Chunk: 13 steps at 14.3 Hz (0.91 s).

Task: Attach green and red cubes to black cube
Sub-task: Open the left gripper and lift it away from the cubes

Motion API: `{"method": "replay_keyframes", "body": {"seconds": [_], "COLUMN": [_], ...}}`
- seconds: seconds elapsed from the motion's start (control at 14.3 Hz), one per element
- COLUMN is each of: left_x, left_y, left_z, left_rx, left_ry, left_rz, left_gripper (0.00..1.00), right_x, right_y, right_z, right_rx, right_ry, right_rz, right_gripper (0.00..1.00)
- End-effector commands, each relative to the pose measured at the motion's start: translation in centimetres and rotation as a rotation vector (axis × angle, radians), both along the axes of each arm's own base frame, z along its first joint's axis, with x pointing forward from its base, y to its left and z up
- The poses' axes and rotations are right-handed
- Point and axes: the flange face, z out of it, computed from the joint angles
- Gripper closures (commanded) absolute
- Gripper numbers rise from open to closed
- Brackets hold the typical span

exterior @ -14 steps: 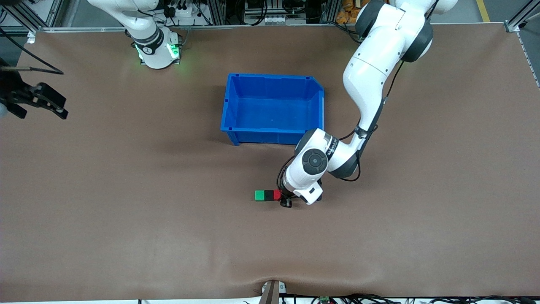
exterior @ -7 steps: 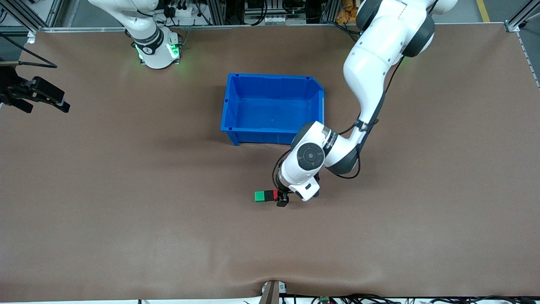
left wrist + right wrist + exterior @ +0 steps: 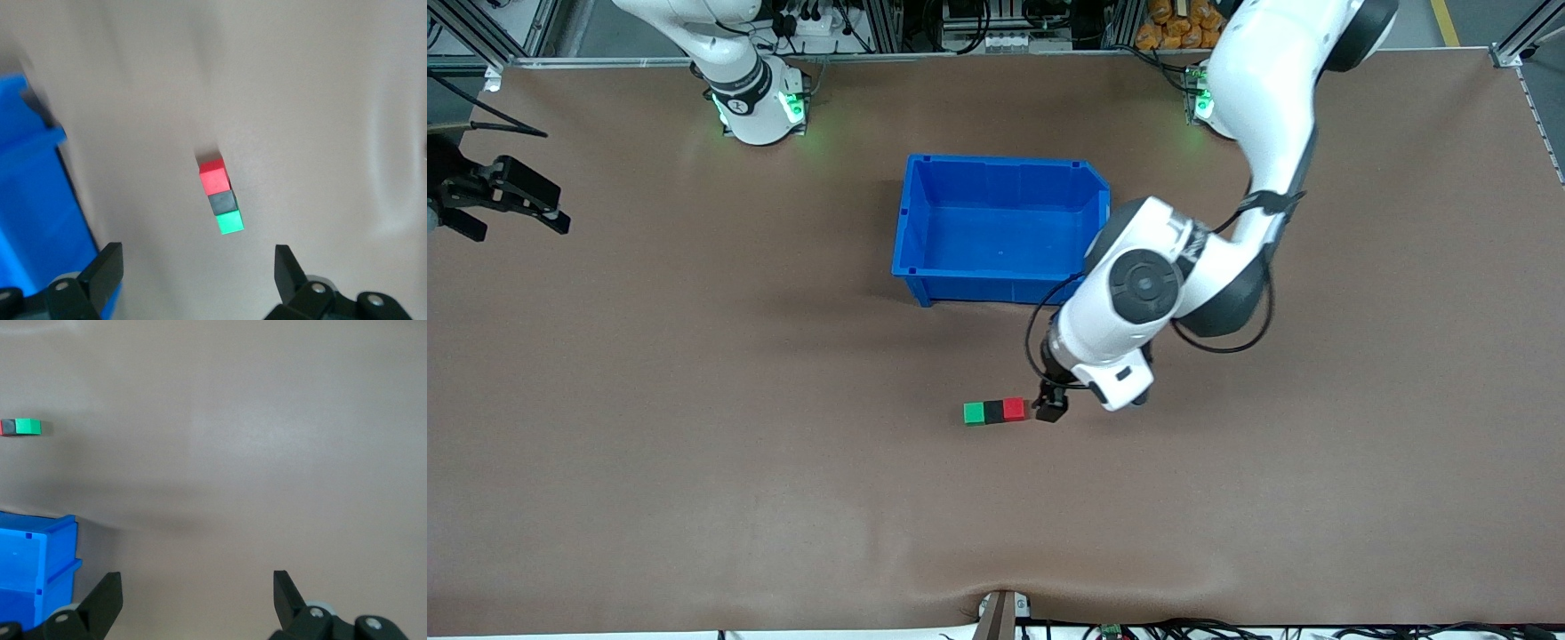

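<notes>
The green cube [image 3: 974, 413], the black cube [image 3: 993, 412] and the red cube [image 3: 1014, 409] lie in one touching row on the table, black in the middle. My left gripper [image 3: 1054, 402] hangs open just off the red end of the row, holding nothing. In the left wrist view the red cube [image 3: 213, 177], black cube [image 3: 222, 201] and green cube [image 3: 230, 222] show ahead of the open left gripper [image 3: 199, 267], apart from it. My right gripper [image 3: 516, 222] waits open at the right arm's end of the table. In its own view, the right gripper [image 3: 197, 593] is empty, with the green cube [image 3: 28, 426] far off.
A blue bin [image 3: 925, 222] with nothing visible in it stands farther from the front camera than the cube row; it also shows as a blue bin [image 3: 33, 220] and a blue bin [image 3: 33, 567] in the wrist views. The left arm's wrist [image 3: 1147, 284] hangs over the bin's corner.
My left gripper has opened and let go of the red cube, then risen and drawn back toward the left arm's end. The cube row stays put. The right gripper shifted slightly.
</notes>
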Motion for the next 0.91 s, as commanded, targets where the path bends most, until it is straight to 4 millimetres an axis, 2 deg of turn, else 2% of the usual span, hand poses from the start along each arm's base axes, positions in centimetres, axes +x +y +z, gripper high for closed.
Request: {"method": "replay_keyframes", "body": {"seconds": [0.0, 0.21, 0.42, 0.63, 0.84], "left_x": [-0.9, -0.4, -1.4, -2.4, -3.8], "left_y": [3.8, 8.9, 12.9, 16.8, 18.5], "left_z": [4.4, 6.7, 9.8, 13.9, 17.2], "left_rx": [0.022, 0.042, 0.062, 0.048, 0.040], "left_ry": [0.026, 0.059, 0.099, 0.084, 0.056], "left_rz": [-0.160, -0.284, -0.461, -0.615, -0.735], "left_gripper": [0.00, 0.00, 0.00, 0.00, 0.00], "right_x": [0.2, 0.2, 0.1, 0.1, 0.0], "right_y": [0.0, 0.7, 0.2, -0.1, -0.2], "right_z": [0.5, 0.5, 0.7, 0.8, 1.4], "right_rx": [-0.013, -0.020, -0.024, -0.062, -0.059], "right_ry": [0.000, 0.000, -0.003, -0.005, -0.016], "right_rz": [0.026, 0.036, 0.029, 0.026, 0.015], "right_gripper": [0.00, 0.00, 0.00, 0.00, 0.00]}}
